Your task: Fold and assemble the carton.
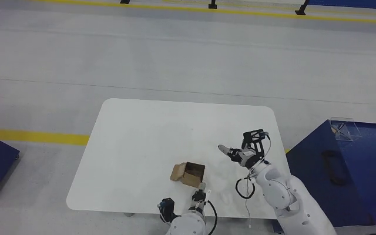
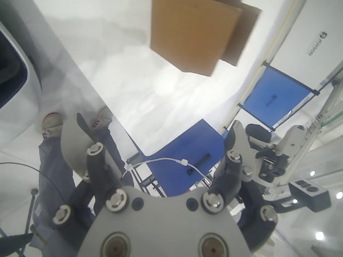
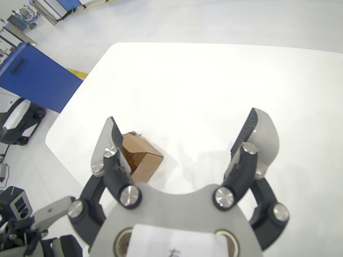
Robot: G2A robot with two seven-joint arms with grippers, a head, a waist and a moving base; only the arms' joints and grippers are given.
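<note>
A small brown carton (image 1: 189, 173) stands on the white table (image 1: 147, 135) near its front edge, its top open and one flap spread to the left. My left gripper (image 1: 200, 195) sits at the table's front edge just short of the carton (image 2: 193, 27); it (image 2: 155, 135) is open and holds nothing. My right gripper (image 1: 242, 148) hovers above the table to the right of the carton. In the right wrist view it (image 3: 183, 127) is open and empty, with the carton (image 3: 142, 159) beyond one finger, its inside visible.
A blue cabinet (image 1: 335, 170) stands off the table's right edge. The rest of the tabletop is bare white. A cable (image 1: 244, 191) loops from the right arm over the table's front right corner.
</note>
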